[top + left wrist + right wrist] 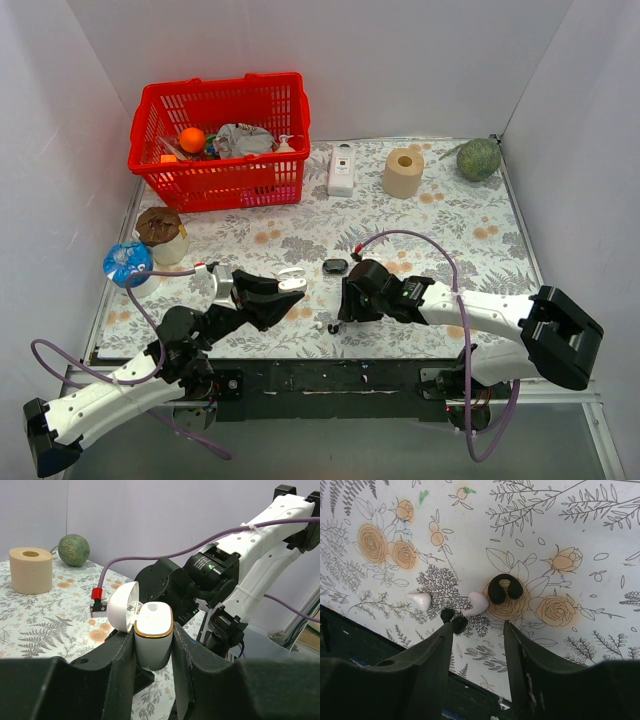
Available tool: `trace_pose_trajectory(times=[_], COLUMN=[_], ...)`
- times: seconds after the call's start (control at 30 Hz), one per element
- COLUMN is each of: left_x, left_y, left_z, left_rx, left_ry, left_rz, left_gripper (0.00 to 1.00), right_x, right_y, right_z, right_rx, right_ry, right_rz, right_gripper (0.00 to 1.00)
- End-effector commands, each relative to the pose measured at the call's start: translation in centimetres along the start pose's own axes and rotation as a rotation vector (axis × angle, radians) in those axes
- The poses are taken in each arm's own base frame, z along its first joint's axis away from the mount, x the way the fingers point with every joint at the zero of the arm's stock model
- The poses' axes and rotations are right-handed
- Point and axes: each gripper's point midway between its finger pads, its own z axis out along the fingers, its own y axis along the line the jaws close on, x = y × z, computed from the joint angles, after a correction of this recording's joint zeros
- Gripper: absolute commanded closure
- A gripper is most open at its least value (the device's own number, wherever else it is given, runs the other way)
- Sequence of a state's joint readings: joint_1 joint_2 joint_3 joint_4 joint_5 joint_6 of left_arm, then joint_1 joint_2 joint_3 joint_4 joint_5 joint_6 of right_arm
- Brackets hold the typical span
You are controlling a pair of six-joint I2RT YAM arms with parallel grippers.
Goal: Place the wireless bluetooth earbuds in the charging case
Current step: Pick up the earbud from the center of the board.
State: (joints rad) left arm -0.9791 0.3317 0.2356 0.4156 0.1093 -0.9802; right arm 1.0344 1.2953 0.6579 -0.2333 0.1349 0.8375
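L gripper [153, 647]: fingers pinch the white charging case [154, 625] btwn them, case upright, lid swung open. R gripper [481, 629]: fingers spread, nothing btwn them, over the flowered cloth [580, 535]. One white earbud [477, 603] lies just beyond the gap; a 2nd white earbud [418, 600] lies further out, past the view-left fingertip. Small black bits [454, 620] at that fingertip, poss. black buds. A curled black piece [503, 589] sits beside the nearer white bud.

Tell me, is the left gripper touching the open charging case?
Touching. The left wrist view shows the two fingers of the left gripper pressed against both sides of the white charging case, holding it upright with its lid open.
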Motion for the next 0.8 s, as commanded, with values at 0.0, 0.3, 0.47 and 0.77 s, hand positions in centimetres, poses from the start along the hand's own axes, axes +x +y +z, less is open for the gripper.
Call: trace_pose_trajectory(times=[0.0, 0.3, 0.47, 0.77], left_x=[0.3, 0.2, 0.3, 0.4], left_y=[0.4, 0.3, 0.4, 0.4], left_z=[-0.2, -0.2, -0.2, -0.3], left_rx=[-0.02, -0.017, -0.021, -0.021], left_ry=[0.004, 0.004, 0.002, 0.007], left_rz=[-0.002, -0.001, -0.003, -0.008], left_gripper=[1.0, 1.0, 1.0, 1.0], right_x=[-0.3, -0.6, -0.7, -0.1], right_y=[0.9, 1.0, 1.1, 0.5], right_z=[0.8, 2.1, 2.6, 3.3], right_rx=[-0.012, 0.007, 0.008, 0.039], right_ry=[-0.002, 0.018, 0.025, 0.054], right_rz=[0.028, 0.014, 0.016, -0.003], right_gripper=[0.48, 0.48, 0.48, 0.55])
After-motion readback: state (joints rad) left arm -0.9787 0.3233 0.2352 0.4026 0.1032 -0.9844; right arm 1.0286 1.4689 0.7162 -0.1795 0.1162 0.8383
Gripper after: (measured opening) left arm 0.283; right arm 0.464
